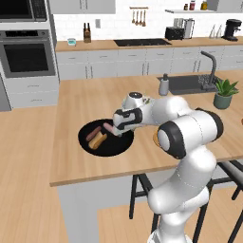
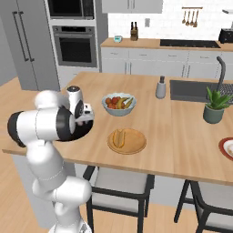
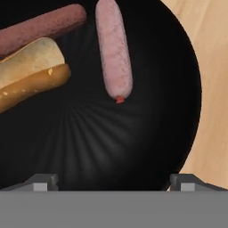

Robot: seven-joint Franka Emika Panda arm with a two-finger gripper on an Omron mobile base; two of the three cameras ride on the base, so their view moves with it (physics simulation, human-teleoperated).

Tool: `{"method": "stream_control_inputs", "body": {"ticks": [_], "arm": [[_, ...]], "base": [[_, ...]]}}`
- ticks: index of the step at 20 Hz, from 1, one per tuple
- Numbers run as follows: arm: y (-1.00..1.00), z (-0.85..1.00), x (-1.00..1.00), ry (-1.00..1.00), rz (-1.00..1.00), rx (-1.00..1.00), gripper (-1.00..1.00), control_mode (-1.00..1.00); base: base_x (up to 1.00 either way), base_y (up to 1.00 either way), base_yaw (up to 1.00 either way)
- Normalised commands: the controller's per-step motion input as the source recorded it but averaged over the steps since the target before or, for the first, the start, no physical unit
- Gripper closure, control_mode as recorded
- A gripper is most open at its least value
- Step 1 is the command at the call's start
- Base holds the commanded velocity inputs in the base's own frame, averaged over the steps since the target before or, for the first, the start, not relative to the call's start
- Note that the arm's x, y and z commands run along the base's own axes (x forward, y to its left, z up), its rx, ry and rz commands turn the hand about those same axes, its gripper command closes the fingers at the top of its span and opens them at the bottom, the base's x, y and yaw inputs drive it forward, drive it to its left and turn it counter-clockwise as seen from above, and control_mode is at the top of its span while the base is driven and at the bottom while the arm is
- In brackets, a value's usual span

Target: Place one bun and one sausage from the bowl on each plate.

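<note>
The black bowl sits near the island's front edge. In it lie a pink sausage, a dark brown sausage and a bun. My gripper hovers open over the bowl, just short of the pink sausage's near end, with nothing between its fingertips. From the left base view the gripper hangs above the bowl's right half. A tan plate to the right of the bowl carries one bun. The red-rimmed plate lies at the far right edge.
A white bowl of fruit stands behind the tan plate. Farther back are a grey bottle, the sink and a potted plant. Stools stand under the island's front edge.
</note>
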Motion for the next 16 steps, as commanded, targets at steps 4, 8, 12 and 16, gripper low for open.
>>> {"method": "stream_control_inputs", "body": {"ticks": [4, 8, 12, 16], "arm": [[0.31, -0.20, 0.43, 0.00, 0.00, 0.00, -1.00, -1.00], [0.06, -0.02, 0.37, 0.00, 0.00, 0.00, -1.00, -1.00], [0.07, -0.03, 0.44, 0.00, 0.00, 0.00, -1.00, -1.00], [0.13, -0.24, 0.39, 0.00, 0.00, 0.00, -1.00, -1.00]], "base": [[0.00, 0.00, 0.00], [0.00, 0.00, 0.00], [0.00, 0.00, 0.00], [0.00, 0.00, 0.00]]}}
